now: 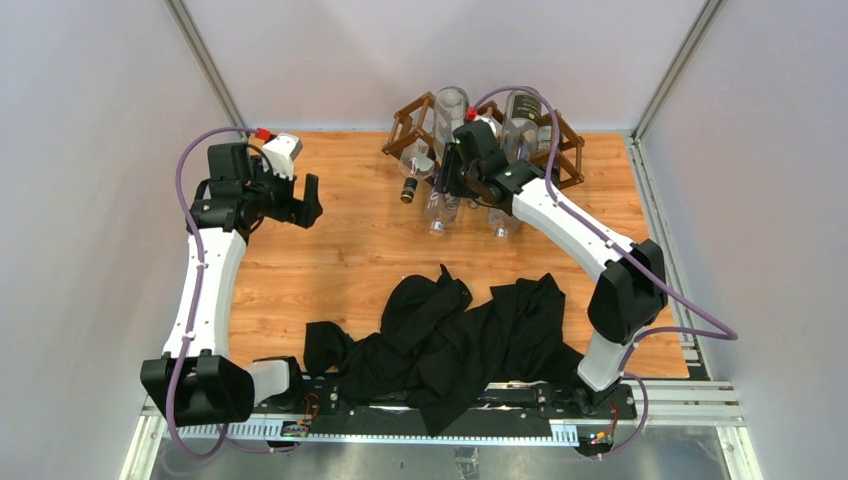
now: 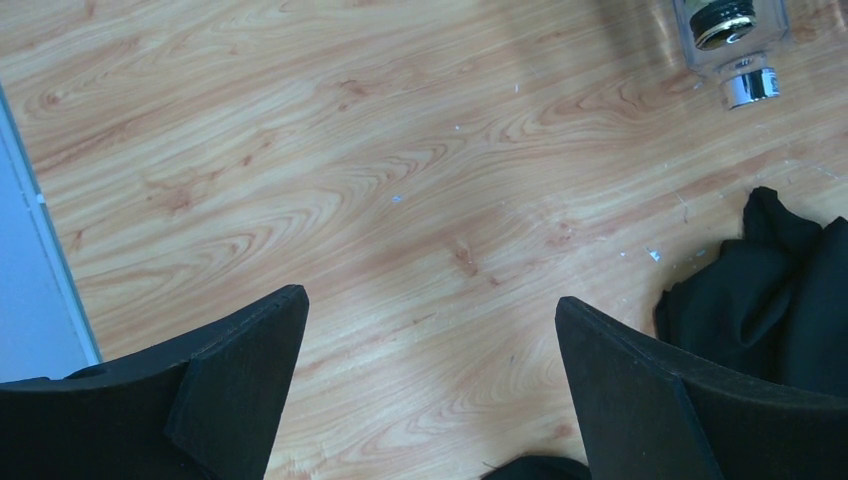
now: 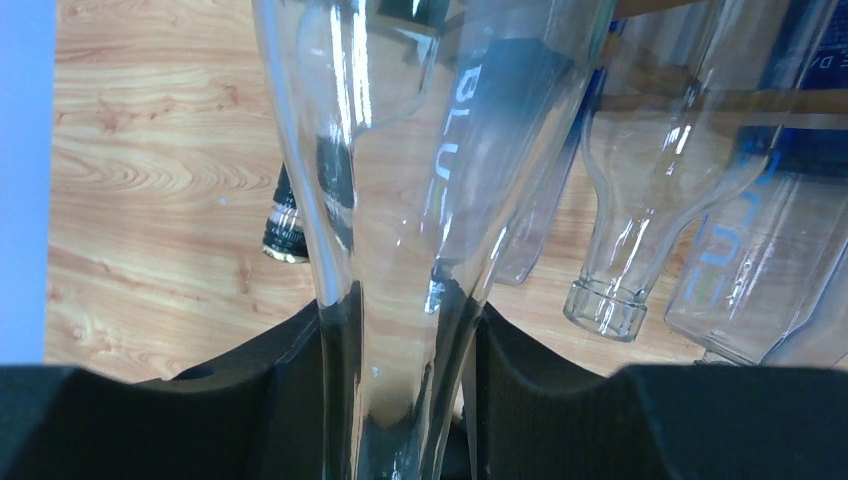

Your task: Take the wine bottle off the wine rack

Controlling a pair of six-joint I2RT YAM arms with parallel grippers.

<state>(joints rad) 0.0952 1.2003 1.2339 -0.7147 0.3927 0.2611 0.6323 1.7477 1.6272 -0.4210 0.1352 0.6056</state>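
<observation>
Since the wine bottle sits neck-out in the wine rack, best draw it straight along its own axis, away from the rack, no twisting against the neighbouring bottles. Right gripper clamped narrow on the clear neck, pads touching glass both sides. Left gripper spread wide, holding nothing, over tabletop well left of the rack.
</observation>
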